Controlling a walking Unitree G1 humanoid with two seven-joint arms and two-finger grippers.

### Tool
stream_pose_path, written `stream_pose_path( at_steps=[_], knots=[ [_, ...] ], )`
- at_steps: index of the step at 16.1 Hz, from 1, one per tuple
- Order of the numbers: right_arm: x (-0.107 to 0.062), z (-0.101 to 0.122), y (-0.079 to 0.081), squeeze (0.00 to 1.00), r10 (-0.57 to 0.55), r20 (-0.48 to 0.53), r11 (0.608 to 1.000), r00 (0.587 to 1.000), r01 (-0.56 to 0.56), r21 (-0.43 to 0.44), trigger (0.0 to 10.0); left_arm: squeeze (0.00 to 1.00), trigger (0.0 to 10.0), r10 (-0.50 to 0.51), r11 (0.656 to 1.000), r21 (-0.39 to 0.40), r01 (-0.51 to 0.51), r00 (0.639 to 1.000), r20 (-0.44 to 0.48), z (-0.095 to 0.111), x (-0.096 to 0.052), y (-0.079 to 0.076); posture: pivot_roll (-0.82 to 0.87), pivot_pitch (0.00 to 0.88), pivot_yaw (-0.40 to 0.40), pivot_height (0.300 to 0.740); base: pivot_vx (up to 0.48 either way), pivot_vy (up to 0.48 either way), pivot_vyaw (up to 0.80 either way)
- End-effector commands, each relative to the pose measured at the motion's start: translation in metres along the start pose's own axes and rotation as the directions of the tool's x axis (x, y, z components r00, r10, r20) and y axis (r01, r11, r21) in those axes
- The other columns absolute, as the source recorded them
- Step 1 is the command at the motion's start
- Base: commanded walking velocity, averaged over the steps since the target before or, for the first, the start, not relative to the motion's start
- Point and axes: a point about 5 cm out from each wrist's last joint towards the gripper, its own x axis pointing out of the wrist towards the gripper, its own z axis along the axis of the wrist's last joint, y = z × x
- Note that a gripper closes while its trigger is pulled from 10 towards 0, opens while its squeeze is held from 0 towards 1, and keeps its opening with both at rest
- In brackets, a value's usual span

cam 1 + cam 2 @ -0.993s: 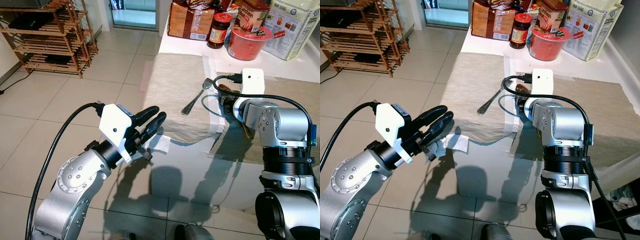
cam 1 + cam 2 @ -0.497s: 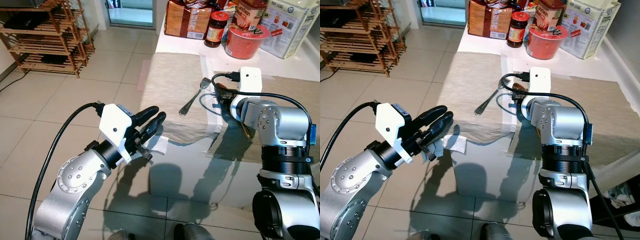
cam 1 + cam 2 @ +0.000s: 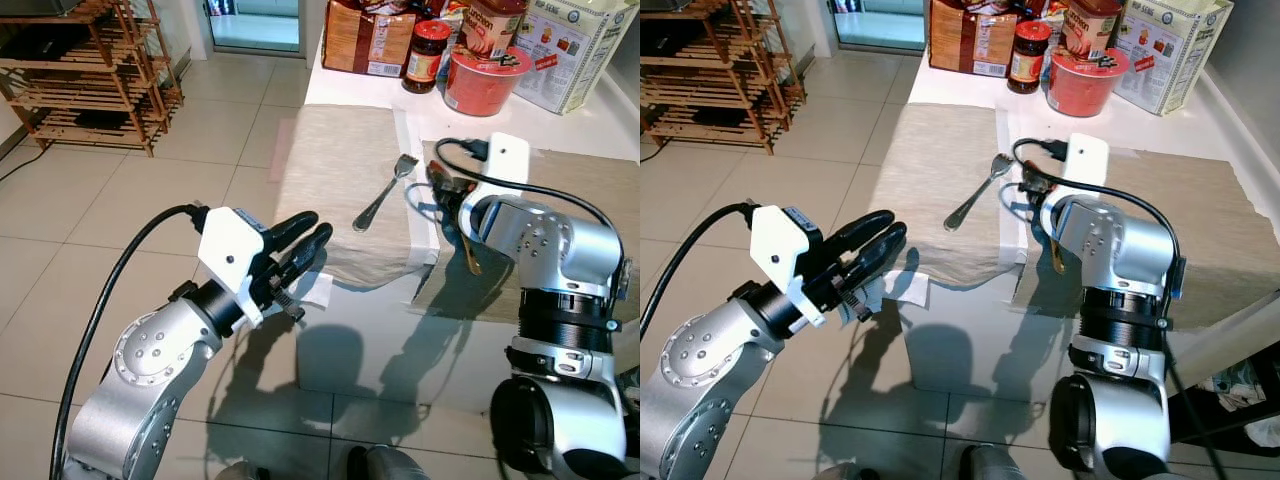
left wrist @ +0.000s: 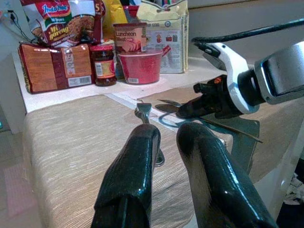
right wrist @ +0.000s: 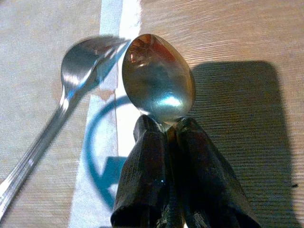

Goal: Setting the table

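My right gripper [image 3: 444, 186] is shut on a bronze-coloured spoon [image 5: 159, 78], low over the seam between two beige placemats. The spoon's bowl sticks out past the fingertips [image 5: 147, 137], and its handle [image 3: 470, 258] hangs down over the right placemat [image 3: 590, 190]. A silver fork [image 3: 378, 192] lies at an angle on the left placemat [image 3: 330, 160], just left of the spoon and apart from it. My left gripper [image 3: 308, 240] hovers off the table's near left corner over the floor, its fingers [image 4: 142, 152] close together with nothing between them.
Groceries crowd the back of the white table [image 3: 350, 90]: a red instant-noodle bowl [image 3: 485, 80], a jar [image 3: 425, 50], a brown snack bag [image 3: 362, 40] and a white box [image 3: 580, 50]. A wooden rack [image 3: 90, 70] stands far left on the tiled floor. A white paper [image 3: 322, 290] hangs at the table edge.
The whole view has shifted a little as the camera moved. My right wrist has turned slightly with the spoon in it. The left arm holds its pose.
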Motion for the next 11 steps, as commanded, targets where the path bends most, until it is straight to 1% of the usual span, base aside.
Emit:
stream_pose_path(
  at_steps=[1, 2, 3, 4, 5, 6, 7, 9, 10, 11],
  knots=[
    [0.001, 0.004, -0.006, 0.0, -0.03, 0.028, 0.999, 0.999, 0.028, 0.047, 0.0, 0.0, 10.0, -0.013, 1.0, 0.015, 0.013, 1.0, 0.01, 0.005, 0.001, -0.002, -0.07, 0.11, -0.008, 0.74, 0.0, 0.0, 0.0],
    [-0.004, 0.014, -0.016, 0.0, -0.071, 0.108, 0.994, 0.992, 0.062, 0.091, 0.0, 0.0, 10.0, -0.005, 1.0, 0.014, 0.005, 1.0, 0.022, 0.006, 0.002, 0.0, -0.07, 0.107, -0.012, 0.74, 0.0, 0.0, 0.0],
    [-0.006, 0.016, -0.021, 0.0, -0.096, 0.131, 0.992, 0.987, 0.084, 0.094, 0.8, 0.0, 10.0, -0.001, 1.0, 0.014, 0.001, 1.0, 0.026, 0.007, 0.002, 0.0, -0.07, 0.107, -0.012, 0.74, 0.0, 0.0, 0.0],
    [-0.008, 0.018, -0.025, 0.0, -0.121, 0.152, 0.989, 0.981, 0.107, 0.102, 2.5, 0.0, 10.0, 0.004, 1.0, 0.015, -0.004, 1.0, 0.031, 0.007, 0.002, 0.001, -0.08, 0.107, -0.009, 0.74, 0.0, 0.0, 0.0],
    [-0.012, 0.022, -0.031, 0.0, -0.151, 0.191, 0.984, 0.97, 0.128, 0.126, 10.0, 0.0, 10.0, 0.029, 0.999, 0.019, -0.03, 0.999, 0.045, 0.009, 0.003, 0.004, -0.08, 0.104, -0.008, 0.74, 0.0, 0.0, 0.0],
    [-0.013, 0.024, -0.032, 0.0, -0.157, 0.205, 0.982, 0.966, 0.13, 0.138, 10.0, 0.0, 10.0, 0.035, 0.999, 0.019, -0.036, 0.998, 0.049, 0.009, 0.004, 0.005, -0.08, 0.103, -0.008, 0.74, 0.0, 0.0, 0.0],
    [-0.014, 0.029, -0.032, 0.0, -0.156, 0.244, 0.979, 0.957, 0.118, 0.165, 10.0, 0.0, 10.0, 0.04, 0.999, 0.021, -0.041, 0.998, 0.051, 0.01, 0.005, 0.007, -0.08, 0.099, -0.004, 0.74, 0.0, 0.0, 0.0],
    [-0.015, 0.033, -0.03, 0.0, -0.145, 0.273, 0.978, 0.951, 0.095, 0.186, 10.0, 0.0, 10.0, 0.042, 0.999, 0.024, -0.043, 0.998, 0.052, 0.01, 0.005, 0.008, -0.08, 0.097, -0.002, 0.74, 0.0, 0.0, 0.0],
    [-0.016, 0.036, -0.03, 0.0, -0.143, 0.283, 0.978, 0.948, 0.092, 0.188, 10.0, 0.0, 10.0, 0.049, 0.998, 0.027, -0.05, 0.997, 0.057, 0.011, 0.006, 0.009, -0.08, 0.096, 0.001, 0.74, 0.0, 0.0, 0.0],
    [-0.015, 0.032, -0.03, 0.0, -0.156, 0.257, 0.982, 0.954, 0.121, 0.145, 10.0, 0.0, 10.0, 0.051, 0.998, 0.027, -0.053, 0.997, 0.059, 0.012, 0.006, 0.009, -0.08, 0.098, 0.002, 0.74, 0.0, 0.0, 0.0]
  ],
)
